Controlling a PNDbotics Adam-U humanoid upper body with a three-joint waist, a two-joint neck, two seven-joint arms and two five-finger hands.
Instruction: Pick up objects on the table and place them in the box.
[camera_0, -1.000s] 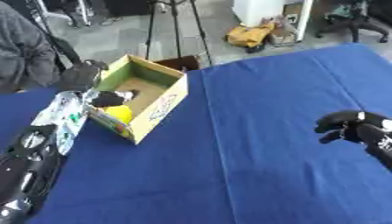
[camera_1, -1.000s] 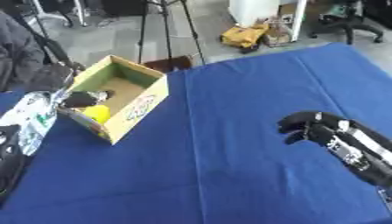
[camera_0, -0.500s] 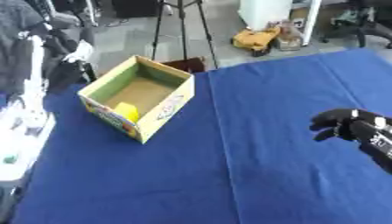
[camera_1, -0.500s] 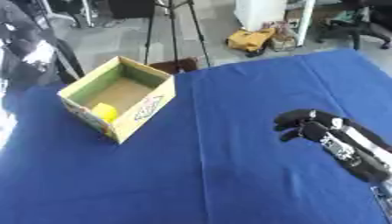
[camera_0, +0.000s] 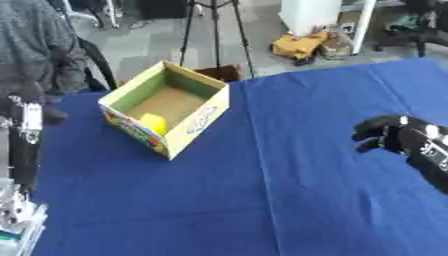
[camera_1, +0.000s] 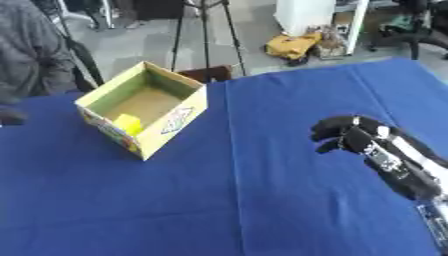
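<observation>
Right hand (camera_1: 350, 136) hovers open and empty over the blue desk (camera_1: 245, 200). Open cardboard box (camera_0: 166, 114) holds 1 yellow object (camera_0: 154, 122); its printed side label is unreadable.

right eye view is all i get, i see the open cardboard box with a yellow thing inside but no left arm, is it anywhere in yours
Observer: Yes. In the left eye view the black and silver left arm stands upright along the left edge, beside the cardboard box and apart from it.
Operator: anything else down that side of the blue cloth
Observer: A pale whitish part of the arm with a bit of teal shows in the lower left corner.
</observation>
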